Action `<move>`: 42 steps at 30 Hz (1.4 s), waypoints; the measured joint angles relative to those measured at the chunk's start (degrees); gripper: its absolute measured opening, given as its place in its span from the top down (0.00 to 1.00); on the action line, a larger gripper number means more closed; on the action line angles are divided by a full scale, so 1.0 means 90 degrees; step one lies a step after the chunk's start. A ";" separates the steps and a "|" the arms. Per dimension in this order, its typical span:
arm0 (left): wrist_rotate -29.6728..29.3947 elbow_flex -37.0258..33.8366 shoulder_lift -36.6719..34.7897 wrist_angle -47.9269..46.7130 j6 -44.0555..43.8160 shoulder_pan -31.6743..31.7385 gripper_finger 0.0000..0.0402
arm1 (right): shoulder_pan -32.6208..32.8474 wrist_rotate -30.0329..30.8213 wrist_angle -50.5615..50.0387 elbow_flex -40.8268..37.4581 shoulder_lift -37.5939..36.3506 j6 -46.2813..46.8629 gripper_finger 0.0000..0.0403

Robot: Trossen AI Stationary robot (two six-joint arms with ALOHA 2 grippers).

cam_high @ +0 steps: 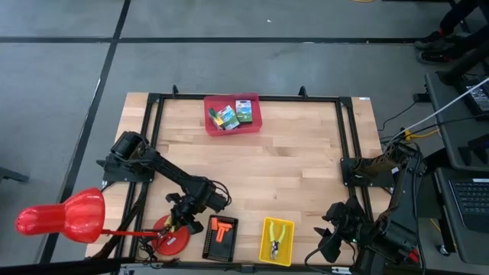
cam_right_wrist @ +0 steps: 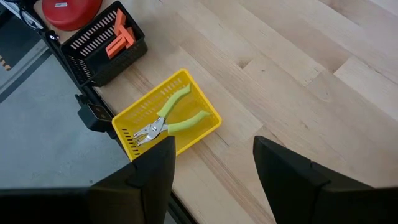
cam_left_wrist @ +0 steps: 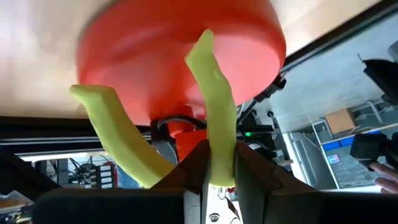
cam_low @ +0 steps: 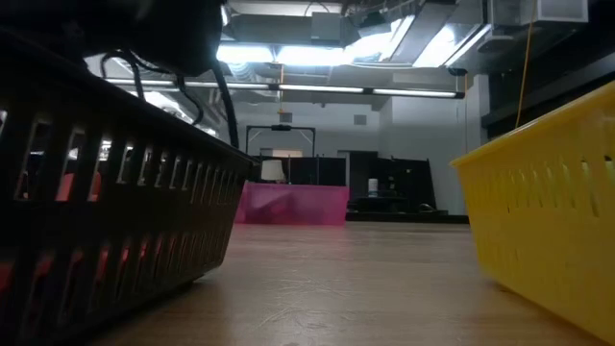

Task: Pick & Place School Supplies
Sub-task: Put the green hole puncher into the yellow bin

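The school supplies lie in a pink bin (cam_high: 233,114) at the table's far edge: two green-and-yellow crayon boxes (cam_high: 244,111) (cam_high: 226,117). The small block I cannot make out there. The pink bin (cam_low: 293,204) also shows far off in the low view. My left gripper (cam_high: 182,223) is at the near-left of the table, beside a red disc (cam_high: 172,240), and is shut on yellow-green-handled pliers (cam_left_wrist: 211,112). My right gripper (cam_right_wrist: 211,162) is open and holds nothing. It hangs over the near-right corner (cam_high: 336,229). My left gripper pinches one yellow-green handle of the pliers (cam_left_wrist: 219,152) between its two fingers. That handle runs out along the fingers and past their tips. The other handle (cam_left_wrist: 106,121) spreads free to one side. The pliers' head shows in part between the fingers.
A black basket (cam_high: 220,237) holding orange parts and a yellow basket (cam_high: 276,241) holding another pair of pliers (cam_right_wrist: 165,124) sit along the near edge. The red disc (cam_left_wrist: 180,56) takes up the upper middle of the left wrist view. A red bell-shaped thing (cam_high: 65,218) hangs off the table's left.
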 joint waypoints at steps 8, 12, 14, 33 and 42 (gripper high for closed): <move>-0.0687 0.0000 -0.0058 -0.0112 0.0374 0.0530 0.88 | 0.0000 -0.0024 0.0000 0.0000 0.0000 0.0148 0.46; -0.1415 0.0000 -0.0261 -0.0380 0.0725 0.1082 0.88 | 0.0000 -0.0015 0.0001 0.0000 0.0000 0.0225 0.46; -0.1701 0.0000 -0.0420 -0.0329 0.0881 0.1427 0.88 | 0.0000 0.0002 -0.0001 0.0000 0.0000 0.0285 0.46; -0.2160 0.0245 -0.1612 0.4962 0.2594 0.3792 0.88 | 0.0000 0.0448 -0.0001 0.0000 0.0000 0.1437 0.46; -0.1853 -0.0087 -0.0907 0.8732 0.1583 0.2866 0.88 | -0.0002 0.1003 -0.0001 0.0000 0.0000 0.1937 0.46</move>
